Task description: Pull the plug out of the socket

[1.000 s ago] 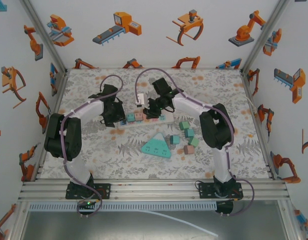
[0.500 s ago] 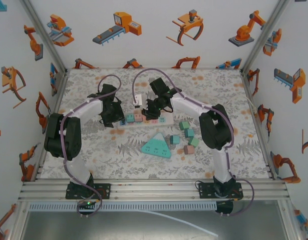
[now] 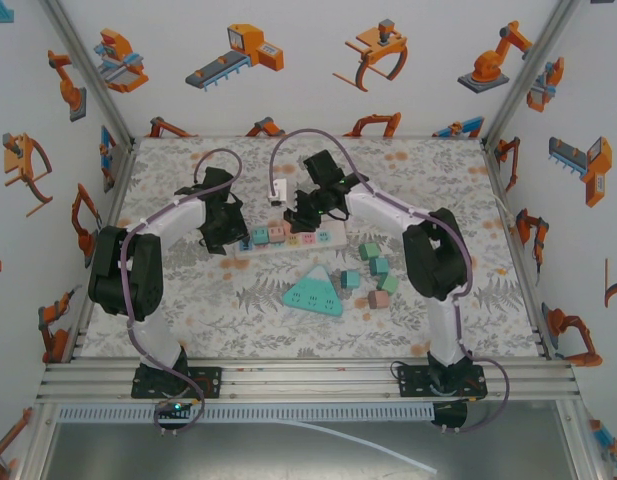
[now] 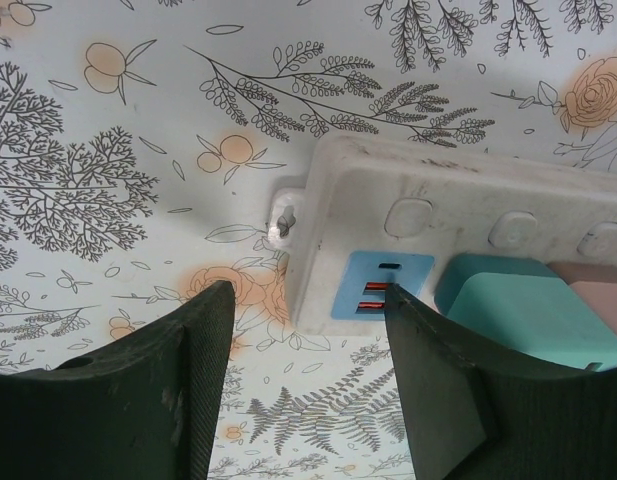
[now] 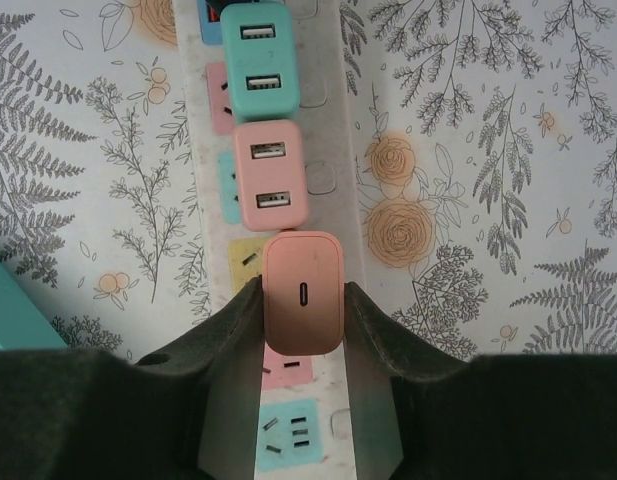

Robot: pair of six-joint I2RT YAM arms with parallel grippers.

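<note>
The right gripper (image 5: 301, 293) is closed on the salmon plug (image 5: 303, 270), one dark finger pressed flat against each long side, so the grasp is made and the pull itself is the step in hand. From the right wrist view the plug sits over the power strip (image 5: 346, 120) between a yellow socket (image 5: 246, 262) and a pink socket (image 5: 288, 366), both partly showing round it. I cannot tell whether its prongs are clear of the strip. My guess is that the next move calls for a straight lift away from the strip's face, without rocking, while the strip stays pinned.

Further along the strip, a pink plug (image 5: 271, 172) and a teal plug (image 5: 260, 58) stand seated just beyond the held one, close enough that a sideways drag could knock them.

The left gripper (image 4: 308, 297) is at the strip's far end with its jaws partly apart, holding nothing. One finger stands over the flowered tablecloth (image 4: 108, 150) just beside the end and the other over the strip by the blue socket (image 4: 388, 285), which looks to me like bracing.

From above, the right arm (image 3: 433, 255) has its elbow out to its own side and its forearm angled in toward the middle, wrist turned down. The left arm (image 3: 123, 270) mirrors it, reaching in to the strip's other end.
</note>
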